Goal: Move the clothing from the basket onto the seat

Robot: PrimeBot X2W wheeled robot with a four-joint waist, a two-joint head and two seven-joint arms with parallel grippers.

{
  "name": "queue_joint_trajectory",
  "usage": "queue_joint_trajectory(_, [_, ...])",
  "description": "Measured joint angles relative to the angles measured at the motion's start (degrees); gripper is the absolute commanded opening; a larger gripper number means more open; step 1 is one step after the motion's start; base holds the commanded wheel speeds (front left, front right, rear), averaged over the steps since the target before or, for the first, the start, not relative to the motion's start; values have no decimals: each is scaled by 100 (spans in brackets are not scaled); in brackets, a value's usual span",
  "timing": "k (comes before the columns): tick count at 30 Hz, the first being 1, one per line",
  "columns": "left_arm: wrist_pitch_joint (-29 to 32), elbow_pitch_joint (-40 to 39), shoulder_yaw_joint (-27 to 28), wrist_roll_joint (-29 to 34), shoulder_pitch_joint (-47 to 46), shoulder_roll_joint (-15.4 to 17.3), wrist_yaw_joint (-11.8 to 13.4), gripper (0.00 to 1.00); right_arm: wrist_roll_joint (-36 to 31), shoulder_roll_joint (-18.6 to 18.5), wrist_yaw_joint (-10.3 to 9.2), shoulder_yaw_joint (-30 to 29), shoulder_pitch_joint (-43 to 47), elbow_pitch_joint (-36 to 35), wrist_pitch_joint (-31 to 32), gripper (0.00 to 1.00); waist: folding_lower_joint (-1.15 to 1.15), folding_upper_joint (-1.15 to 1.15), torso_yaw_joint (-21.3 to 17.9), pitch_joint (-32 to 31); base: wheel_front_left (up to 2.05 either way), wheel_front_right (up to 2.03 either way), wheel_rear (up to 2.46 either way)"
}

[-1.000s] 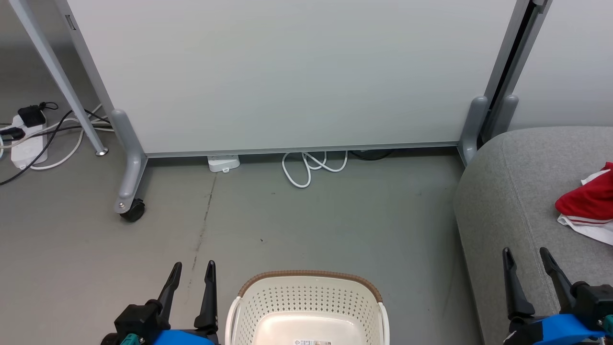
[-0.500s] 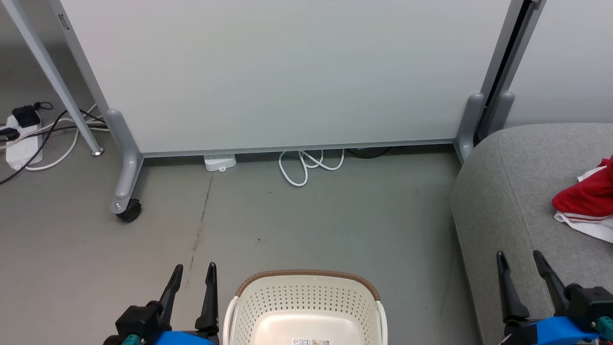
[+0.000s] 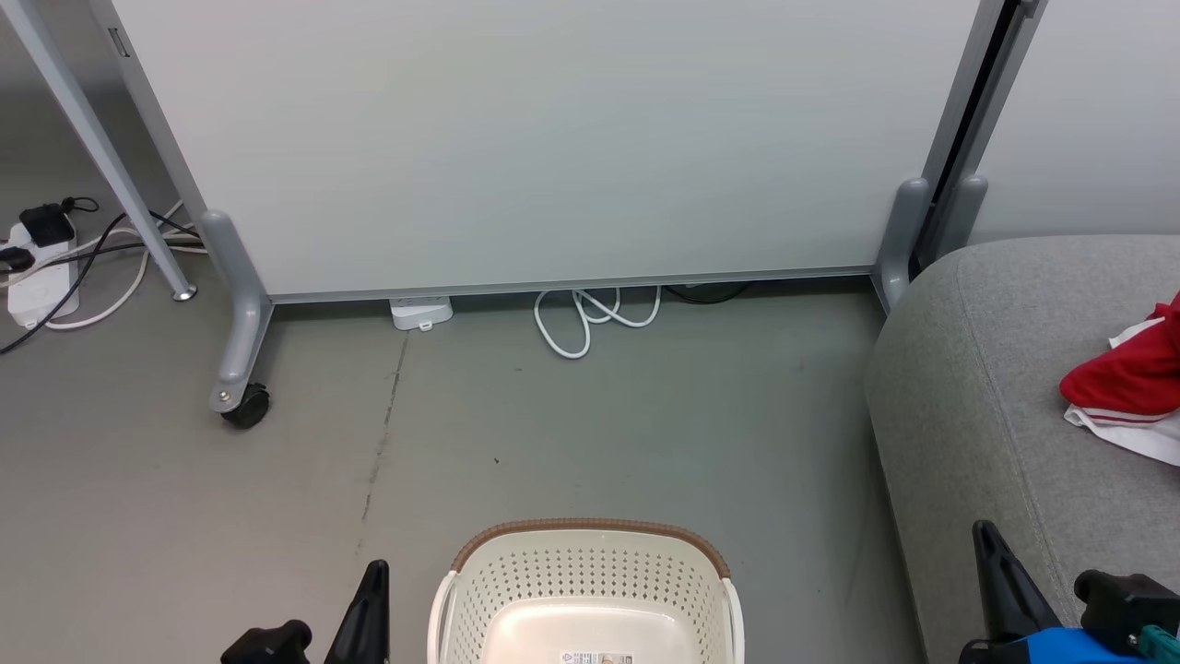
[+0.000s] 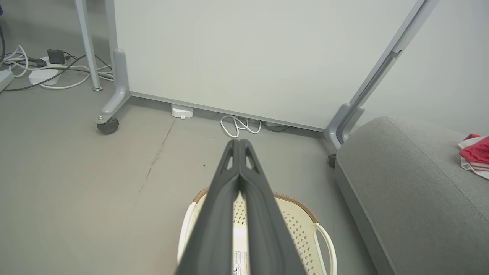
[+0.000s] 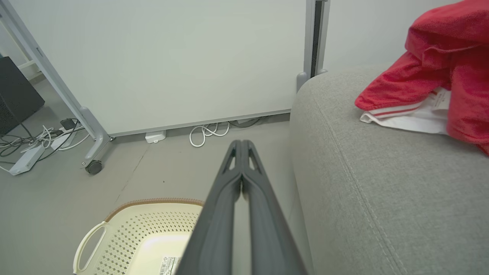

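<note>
Grey concrete floor point(image 3: 645, 433) runs up to a pale wheeled partition panel point(image 3: 553, 138), with a white cable coil point(image 3: 590, 325) at its foot and one caster point(image 3: 247, 407) at the left.

The clothing point(image 3: 1125, 378) lies on the seat point(image 3: 968, 397), well to the right of the basket point(image 3: 590, 532). It is bright red fabric, crumpled, heaped over a white layer edged with thin red stripes. The seat is light grey upholstery with a rounded corner and a stitched seam. The basket stands on the floor near the seat. It is cream, perforated and brown-rimmed, with its pale bottom and a small printed label in plain sight.

Left gripper point(image 4: 238, 142): fingers point(image 4: 219, 198) pressed together along their length, holding nothing, just left of the basket in the head view.

Right gripper point(image 5: 241, 142): fingers likewise closed tip to tip, holding nothing, by the seat's near edge.

Against half a second earlier: both pairs of fingers stood apart then and now meet. Both grippers sit lower in the head view. Basket and clothing lie as before
</note>
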Motion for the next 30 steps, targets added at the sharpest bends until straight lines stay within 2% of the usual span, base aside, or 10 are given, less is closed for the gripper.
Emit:
queue_joint_trajectory(12, [300,-145,191,-1189,-58,3,0,0,1337,-1,0,23,-44,12,181,0,0,0,-54,14,0,0,0])
queue_joint_trajectory(14, [371,-183,238,-1466,-76,4,0,0,1640,-1,0,31,-102,20,218,0,0,0,-68,17,0,0,0])
queue_joint_trajectory(15, [469,-238,318,-1813,-120,7,0,0,2035,-1,0,41,-148,24,272,0,0,0,-86,22,0,0,0])
queue_joint_trajectory(30, [777,-417,522,-2975,-289,10,0,0,3363,-4,-1,63,-310,56,476,0,0,0,-153,40,0,0,0])
